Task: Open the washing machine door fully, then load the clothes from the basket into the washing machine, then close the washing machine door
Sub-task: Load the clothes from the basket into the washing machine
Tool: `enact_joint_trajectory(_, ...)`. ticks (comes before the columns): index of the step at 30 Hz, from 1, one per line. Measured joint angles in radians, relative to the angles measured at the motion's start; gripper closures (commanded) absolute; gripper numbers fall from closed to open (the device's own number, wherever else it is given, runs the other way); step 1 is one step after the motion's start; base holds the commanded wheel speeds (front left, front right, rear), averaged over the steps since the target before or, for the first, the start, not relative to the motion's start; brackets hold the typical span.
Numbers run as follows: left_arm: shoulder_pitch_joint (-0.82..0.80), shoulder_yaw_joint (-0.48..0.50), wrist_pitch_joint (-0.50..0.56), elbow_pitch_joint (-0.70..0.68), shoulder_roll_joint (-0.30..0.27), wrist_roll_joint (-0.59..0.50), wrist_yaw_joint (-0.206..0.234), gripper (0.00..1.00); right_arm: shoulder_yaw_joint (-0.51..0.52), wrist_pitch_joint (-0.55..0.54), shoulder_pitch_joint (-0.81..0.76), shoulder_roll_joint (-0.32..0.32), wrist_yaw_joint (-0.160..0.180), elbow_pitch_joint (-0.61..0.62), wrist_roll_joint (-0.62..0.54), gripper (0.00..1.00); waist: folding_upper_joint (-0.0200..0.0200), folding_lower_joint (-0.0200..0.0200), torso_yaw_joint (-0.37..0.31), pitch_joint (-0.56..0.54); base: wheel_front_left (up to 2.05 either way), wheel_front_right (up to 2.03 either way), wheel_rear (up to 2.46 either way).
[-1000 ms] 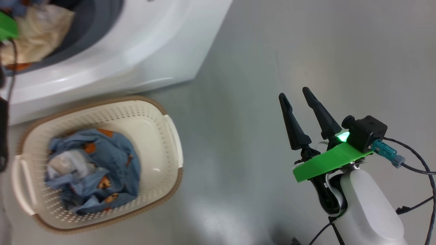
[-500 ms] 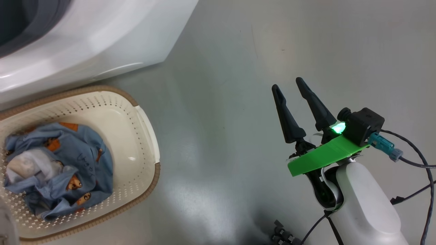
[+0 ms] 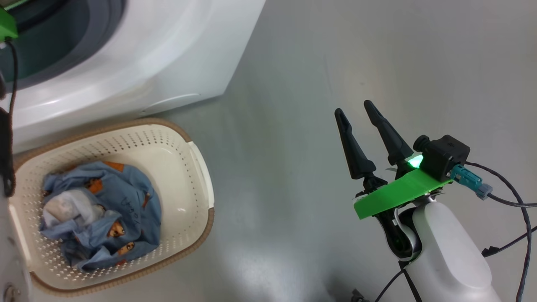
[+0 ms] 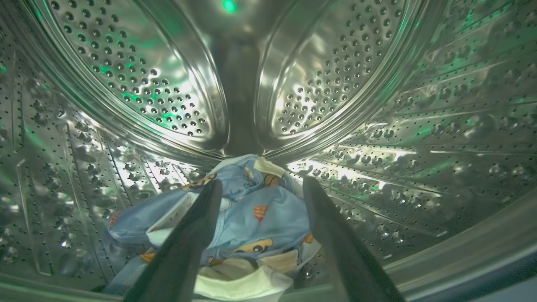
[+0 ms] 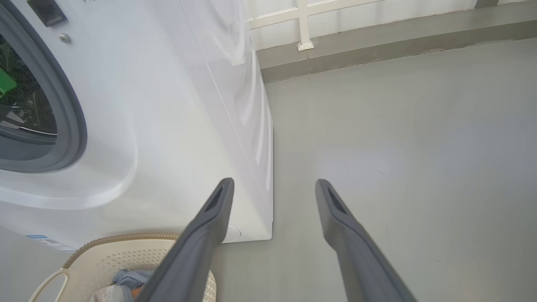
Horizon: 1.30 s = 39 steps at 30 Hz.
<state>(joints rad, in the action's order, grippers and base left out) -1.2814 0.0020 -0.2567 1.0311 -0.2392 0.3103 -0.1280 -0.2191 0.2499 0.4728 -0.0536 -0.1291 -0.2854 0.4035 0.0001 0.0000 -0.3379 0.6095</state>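
Washing machine (image 3: 138, 54): white, boxy, glossy moulded front with a rounded swell around the opening; grey rubber gasket (image 5: 63, 105) rings the mouth; a blue label (image 5: 46, 241) sits low on the front.

Drum (image 4: 168, 84): polished steel, perforated in rows, with raised curved ribs and green glints on the metal.

Loaded garments (image 4: 256, 214): soft blue fabric with small orange-brown figures and cream-white trim, crumpled on the drum floor towards the front lip.

Left gripper (image 4: 261, 186): inside the drum, its two dark tapered fingers spread wide above the loaded garments and clamping nothing.

Basket (image 3: 197, 167): cream plastic, rounded rectangle with perforated walls and a brown woven-look rim; it stands on the floor just beside the foot of the machine's front.

Clothes (image 3: 105, 205): a rumpled heap of the same blue print, bunched in the left half of the basket around a pale white cloth (image 3: 63, 205); the right half of the basket floor is bare.

Right gripper (image 3: 353, 108): long dark fingers parted and empty, over bare floor well apart from the basket; a green plate (image 3: 398, 193) and a black camera block sit at its wrist.

Floor (image 3: 293, 84): smooth grey with a faint sheen, running wide and open to the right of the machine's corner as far as a low wall ledge (image 5: 377, 37).
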Motion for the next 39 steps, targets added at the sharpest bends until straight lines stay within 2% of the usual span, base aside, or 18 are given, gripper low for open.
enact_joint_trajectory(8,0.078,0.002,0.0,-0.049,0.031,0.0,0.0,0.0,0.013,0.0,-0.001,0.0,0.0,-0.017,-0.005,0.0,0.0,0.0,0.029,-0.07,0.0,0.0,0.0)
enact_joint_trajectory(23,0.426,0.005,0.0,-0.254,0.104,-0.027,0.0,0.0,0.041,0.0,-0.058,-0.047,0.0,-0.052,-0.005,0.0,0.0,0.0,0.102,-0.242,0.0,0.0,0.0)
enact_joint_trajectory(39,0.831,-0.004,0.0,-0.538,0.146,-0.044,-0.001,0.0,0.044,0.0,-0.153,-0.089,0.0,-0.083,0.012,0.0,0.0,0.0,0.212,-0.424,0.0,0.0,0.0)
